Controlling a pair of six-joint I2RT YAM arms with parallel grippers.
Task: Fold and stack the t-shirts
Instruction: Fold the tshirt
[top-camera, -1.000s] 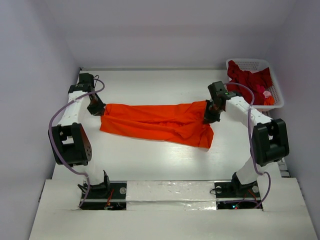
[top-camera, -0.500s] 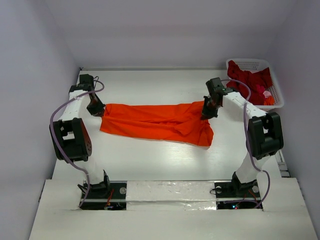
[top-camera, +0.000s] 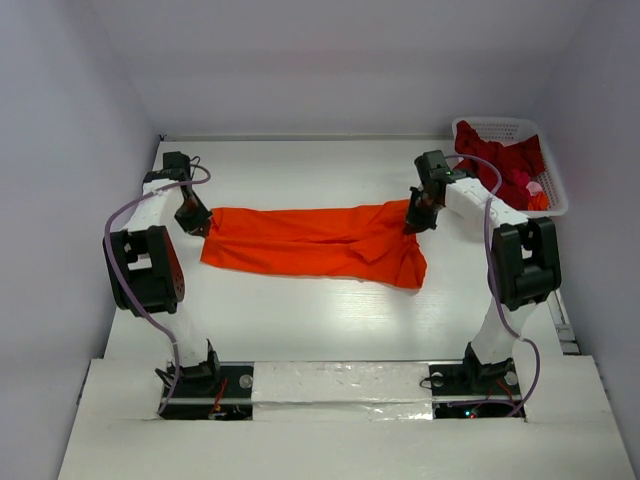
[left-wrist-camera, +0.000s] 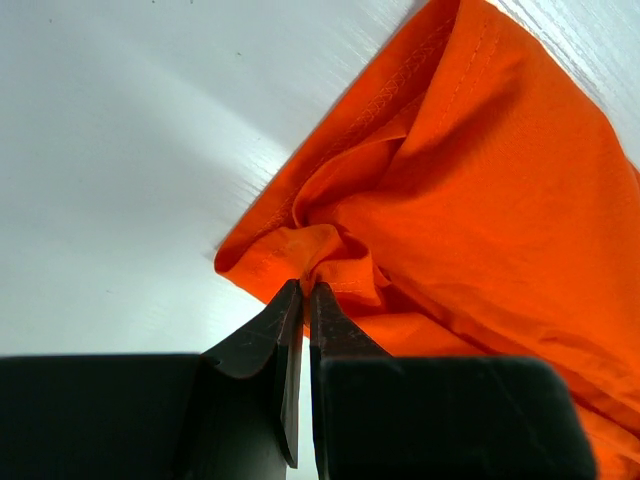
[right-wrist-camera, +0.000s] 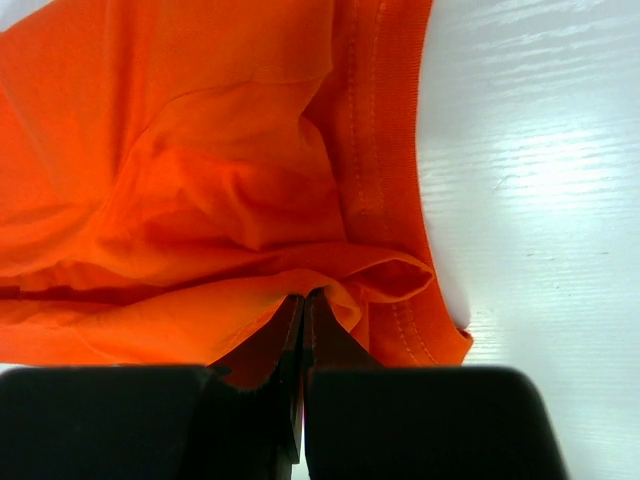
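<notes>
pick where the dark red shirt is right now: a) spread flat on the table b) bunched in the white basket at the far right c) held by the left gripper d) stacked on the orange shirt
B: the dark red shirt lies crumpled in the white basket, while the left gripper and right gripper each pinch an end of the orange shirt.
</notes>
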